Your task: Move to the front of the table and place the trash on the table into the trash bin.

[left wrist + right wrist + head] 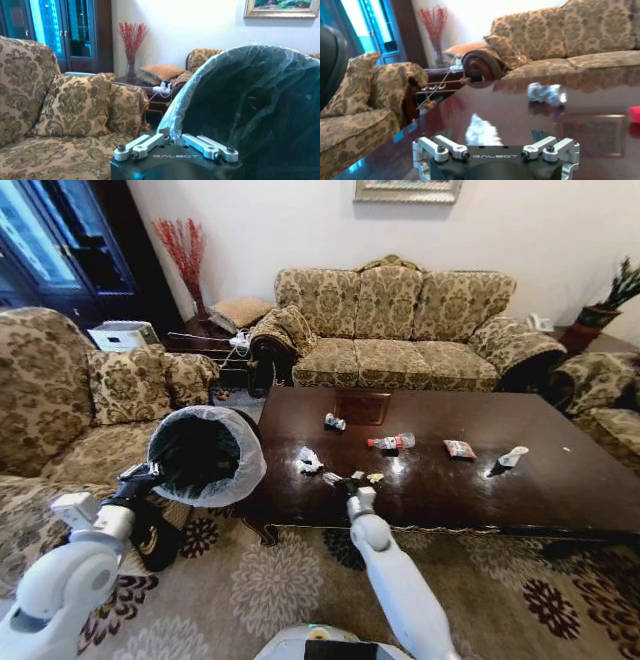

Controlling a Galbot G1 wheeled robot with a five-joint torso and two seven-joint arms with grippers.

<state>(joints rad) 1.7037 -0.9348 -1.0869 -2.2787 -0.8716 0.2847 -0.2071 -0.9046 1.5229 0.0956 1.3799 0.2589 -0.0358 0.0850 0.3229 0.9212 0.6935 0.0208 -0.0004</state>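
Your right gripper (496, 152), fingers apart, hangs low over the table (560, 480) with crumpled white paper (481, 131) just ahead of it, ready to pinch, while your left gripper (172, 144), clamped on the rim, holds the trash bin (205, 455) tilted with its mouth toward you, with no trash visible inside.

Your left gripper (150, 473) is holding the trash bin (205, 455) by its rim, tilted with its mouth facing you, beside the table (560, 480). Your right gripper (352, 484) is hovering at the table's near edge, just beside the crumpled paper (308, 461), while a bottle (391, 442) and wrapper (459, 448) are lying farther along.
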